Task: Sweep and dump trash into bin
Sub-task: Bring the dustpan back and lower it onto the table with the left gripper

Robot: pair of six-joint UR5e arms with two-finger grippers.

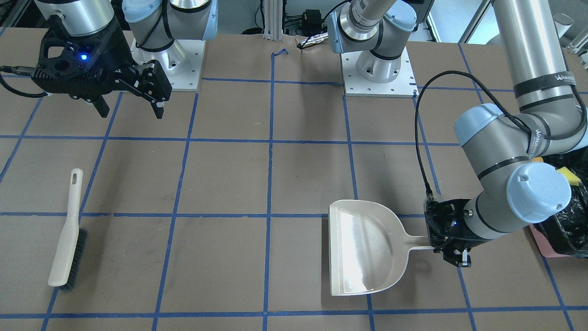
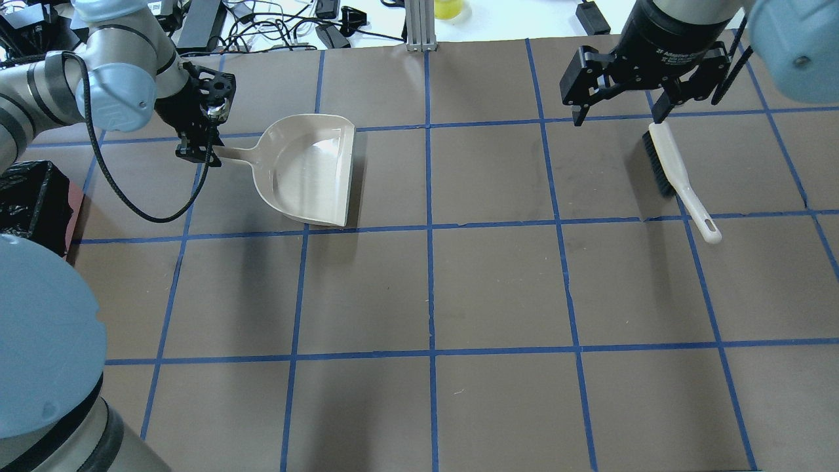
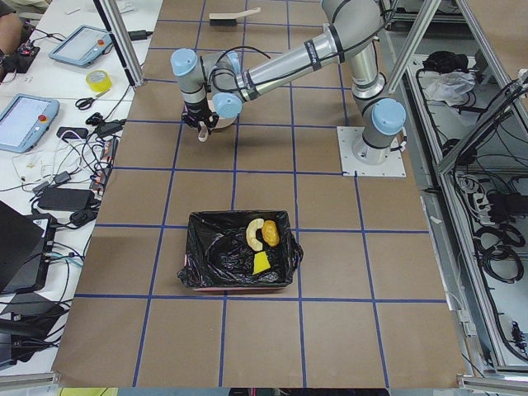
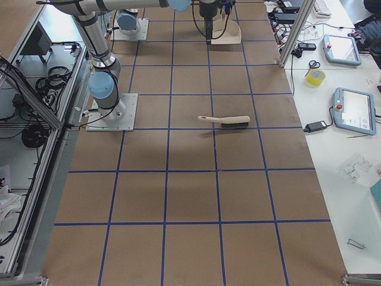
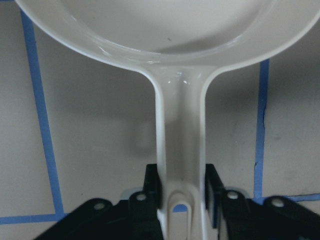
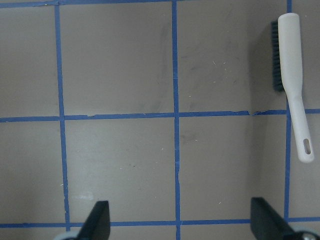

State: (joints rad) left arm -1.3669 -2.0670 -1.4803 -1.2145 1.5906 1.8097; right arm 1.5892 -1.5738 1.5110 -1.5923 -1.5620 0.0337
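The trash lies inside the bin [image 3: 206, 252]: a golden-brown lump [image 3: 271, 235], a curved shrimp-like piece [image 3: 255, 232] and a yellow wedge [image 3: 261, 263]. The bin is a pink box lined with a black bag, at the table's end on my left [image 1: 562, 234]. My left gripper [image 1: 452, 257] is shut on the handle of the beige dustpan [image 1: 363, 248], which is held above the table; the wrist view shows the fingers [image 5: 152, 185] against both sides of the handle. My right gripper [image 1: 131, 110] is open and empty, held high above the table.
A beige brush [image 2: 675, 170] with black bristles lies on the table under and beside the right gripper; it also shows in the right wrist view [image 6: 292, 75]. The brown table has a blue tape grid. Cables and tablets lie beyond the far edge.
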